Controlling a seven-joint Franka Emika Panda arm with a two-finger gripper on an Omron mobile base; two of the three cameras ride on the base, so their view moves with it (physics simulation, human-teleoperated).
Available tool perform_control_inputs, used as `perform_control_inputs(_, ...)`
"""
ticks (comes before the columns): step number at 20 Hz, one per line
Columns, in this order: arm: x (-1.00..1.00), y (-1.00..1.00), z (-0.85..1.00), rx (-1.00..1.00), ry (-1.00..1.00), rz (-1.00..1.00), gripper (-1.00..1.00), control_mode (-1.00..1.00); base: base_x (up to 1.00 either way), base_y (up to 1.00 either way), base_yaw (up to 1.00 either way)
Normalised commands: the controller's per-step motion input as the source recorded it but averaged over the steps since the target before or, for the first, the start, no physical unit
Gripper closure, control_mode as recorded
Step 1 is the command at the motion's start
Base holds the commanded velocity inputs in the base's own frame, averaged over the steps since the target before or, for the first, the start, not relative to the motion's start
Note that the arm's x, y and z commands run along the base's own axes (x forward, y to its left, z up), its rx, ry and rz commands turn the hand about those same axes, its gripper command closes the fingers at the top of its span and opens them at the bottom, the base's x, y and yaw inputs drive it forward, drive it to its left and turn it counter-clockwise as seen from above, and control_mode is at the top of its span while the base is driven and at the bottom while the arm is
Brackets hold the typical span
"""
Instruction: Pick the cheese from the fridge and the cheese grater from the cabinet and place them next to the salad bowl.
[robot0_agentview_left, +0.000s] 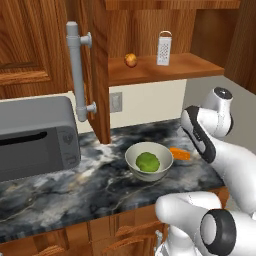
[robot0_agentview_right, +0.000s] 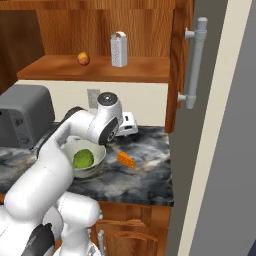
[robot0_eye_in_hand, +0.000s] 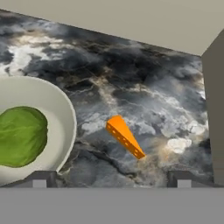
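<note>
Your cheese, the small bright orange wedge (robot0_eye_in_hand: 124, 136), already lies flat on the dark marbled stone counter (robot0_agentview_left: 75, 185), just beside the off-white round salad bowl with its green leafy ball (robot0_agentview_left: 148, 160), on the side towards the counter's right end. I judge that half of the job done, so the step in hand is to lift clear and go for the grater.

Your pincer (robot0_eye_in_hand: 111, 179) hovers above the counter with its two dark fingertips (robot0_eye_in_hand: 39, 179) spread wide and nothing between them. In the hand view the wedge sits between the tips and a little ahead of them, apart from both; the bowl's rim is close to the tip on that view's left side.

To do this well, rise straight up first, so neither tip clips the wedge or nudges the bowl. Keep the jaws wide as you go.

The small silvery-white tapered box grater with perforated faces and a loop handle (robot0_agentview_left: 164, 48) stands upright on the wood shelf of the open brown wooden wall cabinet (robot0_agentview_left: 165, 67), well above the pincer and towards the shelf's right part. A small round yellow-orange fruit (robot0_agentview_left: 131, 60) sits on the same shelf, well apart from it. Approach the grater from the front edge, level, and watch the cabinet door with its thick grey bar handle (robot0_agentview_right: 196, 62) beside your path.
</note>
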Motion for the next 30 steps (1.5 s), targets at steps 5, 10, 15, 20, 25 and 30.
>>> perform_control_inputs(5,-0.62,-0.02,0.59,0.00,-0.02,-0.33,-1.00,-1.00,0.00,0.00,0.00)
perform_control_inputs(10,-0.34,0.11,0.60,0.00,-0.12,-0.35,-1.00,-1.00,0.00,0.00,0.00)
perform_control_inputs(15,-0.08,0.40,0.46,0.01,-0.09,-0.28,-1.00,-1.00,0.00,0.00,0.00)
perform_control_inputs(20,-0.59,0.06,0.33,0.08,-0.18,0.02,-1.00,-1.00,0.00,0.00,0.00)
perform_control_inputs(25,-0.22,0.00,0.64,0.05,-0.03,0.16,-1.00,-1.00,0.00,0.00,0.00)
perform_control_inputs(30,-0.26,0.00,0.83,0.01,0.00,0.20,-1.00,-1.00,0.00,0.00,0.00)
